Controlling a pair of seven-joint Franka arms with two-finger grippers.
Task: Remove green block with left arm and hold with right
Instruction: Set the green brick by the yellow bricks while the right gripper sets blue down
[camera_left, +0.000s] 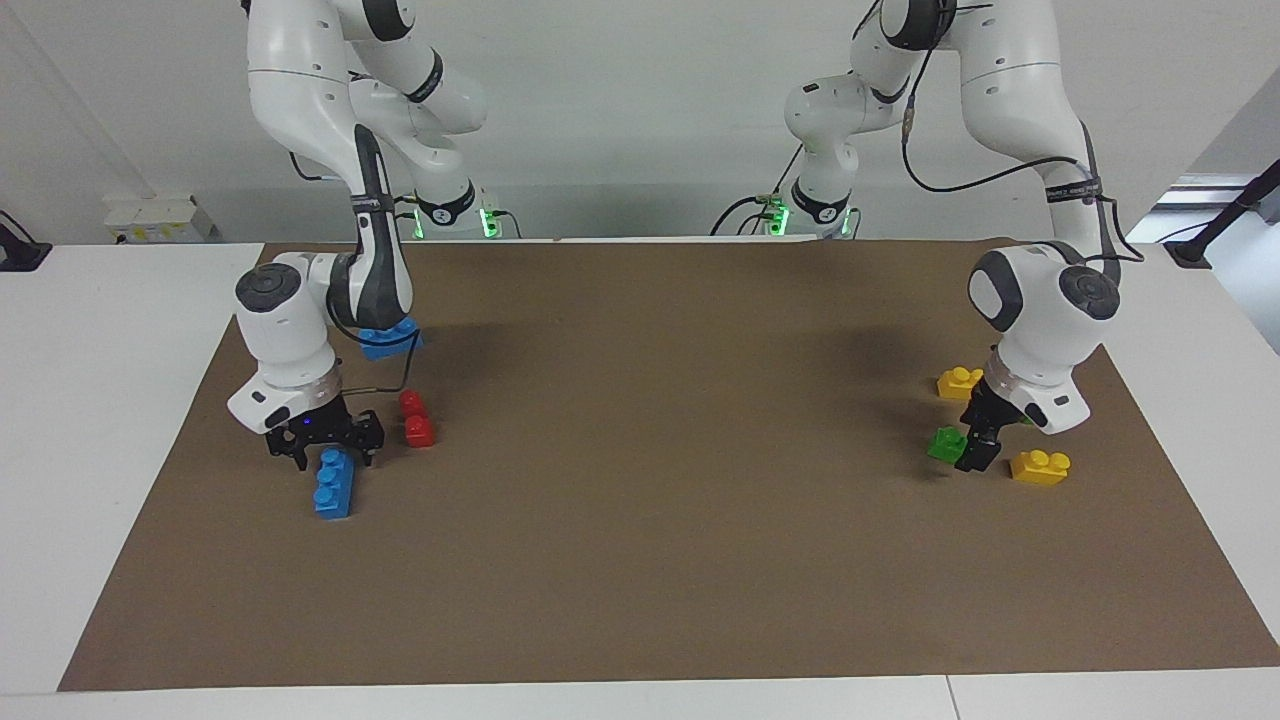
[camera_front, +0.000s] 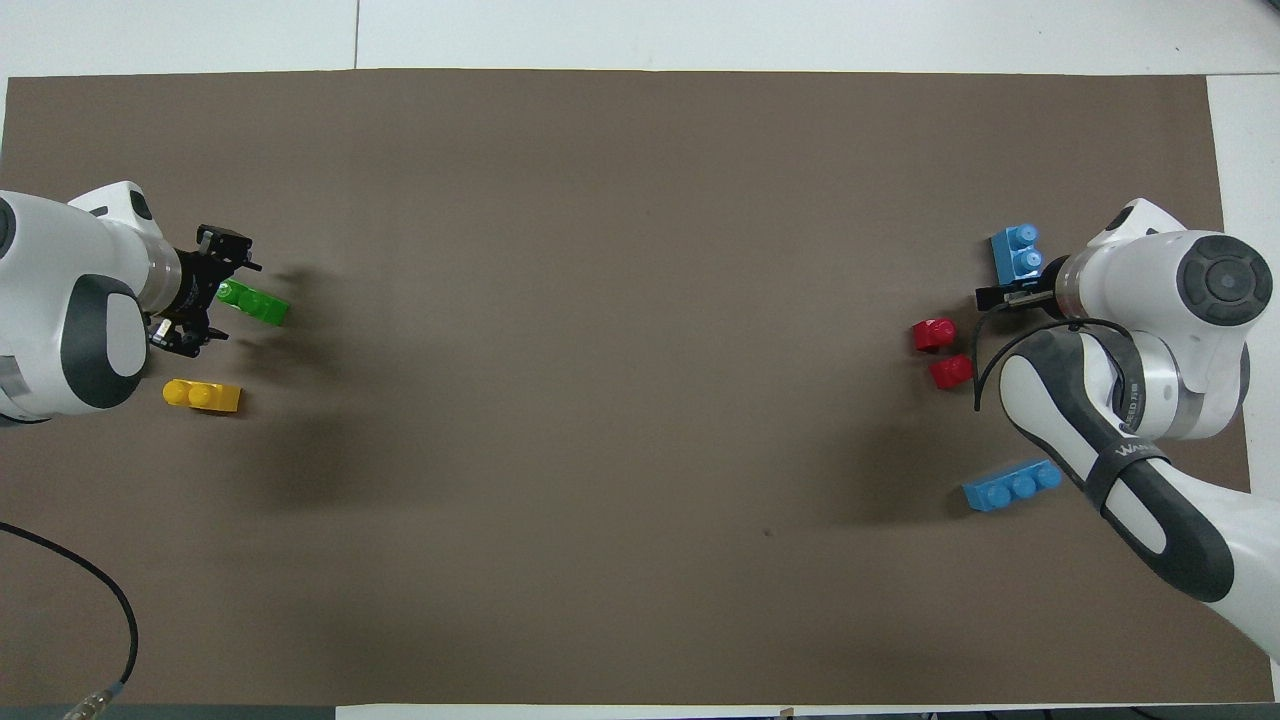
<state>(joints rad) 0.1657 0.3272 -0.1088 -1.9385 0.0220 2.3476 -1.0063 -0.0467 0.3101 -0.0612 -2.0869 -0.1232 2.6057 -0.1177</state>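
At the right arm's end of the brown mat (camera_left: 640, 560), the right gripper (camera_left: 325, 440) sits low over one end of a blue three-stud brick (camera_left: 333, 484), fingers spread either side of it. Red bricks (camera_left: 416, 418) lie just beside. At the other end, the left gripper (camera_left: 975, 445) reaches down to the green block (camera_left: 945, 443) between two yellow bricks (camera_left: 1040, 466); its fingers are open.

A brown mat (camera_left: 640, 450) covers a white table (camera_left: 100, 400) before a plain white wall (camera_left: 640, 100).
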